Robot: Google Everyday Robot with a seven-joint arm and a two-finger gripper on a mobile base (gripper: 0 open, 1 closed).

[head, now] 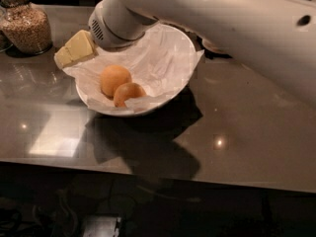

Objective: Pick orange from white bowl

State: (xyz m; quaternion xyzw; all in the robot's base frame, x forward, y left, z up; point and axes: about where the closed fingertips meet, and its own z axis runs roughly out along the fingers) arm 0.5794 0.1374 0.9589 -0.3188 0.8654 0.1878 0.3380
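The white bowl (183, 78), lined with crinkled white paper, stands on the dark counter. Two fruits lie in it side by side. The orange (115, 79) is the larger, paler one on the left. A smaller, deeper-orange fruit (128, 93) touches it on the right. My gripper (74, 49), pale yellow at its tip, hovers at the bowl's upper left rim, up and left of the orange and apart from it. It holds nothing that I can see. My white arm crosses the top of the view.
A glass jar of grains (27, 27) stands at the back left, close to the gripper. My arm hides the back right of the counter (256, 132). The counter's front edge runs along the bottom, with dark floor below.
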